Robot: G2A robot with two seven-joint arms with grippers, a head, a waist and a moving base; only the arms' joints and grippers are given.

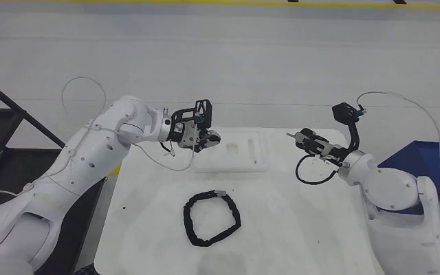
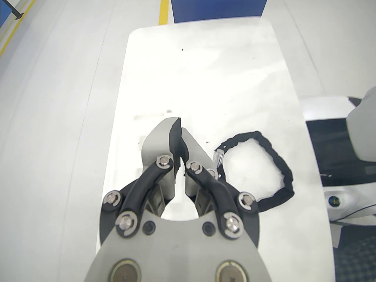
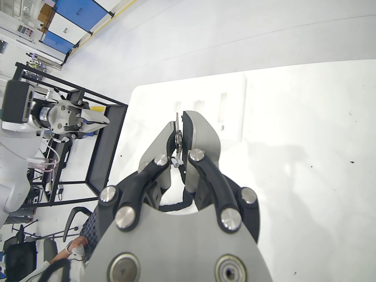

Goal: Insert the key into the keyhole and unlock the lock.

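Both arms hover at the table's (image 1: 309,227) far edge, right gripper (image 3: 179,120) pinching the key (image 3: 177,137), left gripper (image 2: 179,126) closed empty, lock (image 1: 212,218) lying well apart.

Pale floor (image 1: 206,55), yellow line (image 2: 163,7), blue panels (image 3: 79,10), black rack (image 3: 102,154).

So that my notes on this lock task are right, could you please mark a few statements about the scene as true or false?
1. The right pincer is shut on the key. True.
2. The key already sits in the keyhole. False: it is held in the air, apart from the chain lock.
3. The left pincer grips the chain lock. False: it is shut on nothing, and the lock lies on the table.
4. The chain lock lies in a loop. True.
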